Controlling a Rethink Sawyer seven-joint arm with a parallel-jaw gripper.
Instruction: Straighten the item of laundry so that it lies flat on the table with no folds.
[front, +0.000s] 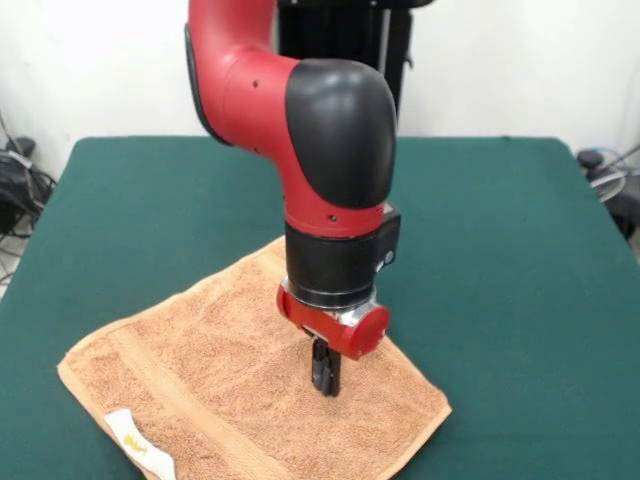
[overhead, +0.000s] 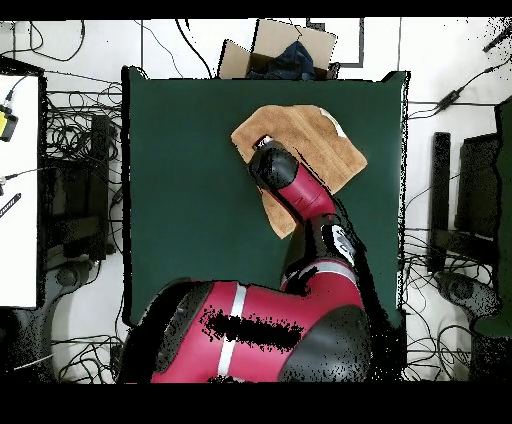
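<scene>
The item of laundry, a tan-orange towel, lies spread on the green table near its front edge, turned like a diamond. Its near corner runs out of the picture at the bottom. A white label with yellow print sits at its near-left edge. My gripper points straight down over the towel's middle, black fingers together, tips at or just above the cloth. In the overhead view the towel lies near the table's top edge, and my arm hides the gripper and part of the cloth.
A cardboard box stands just beyond the table edge nearest the towel. Cables and black equipment lie on the floor at both sides. A white surface runs along the overhead view's left edge.
</scene>
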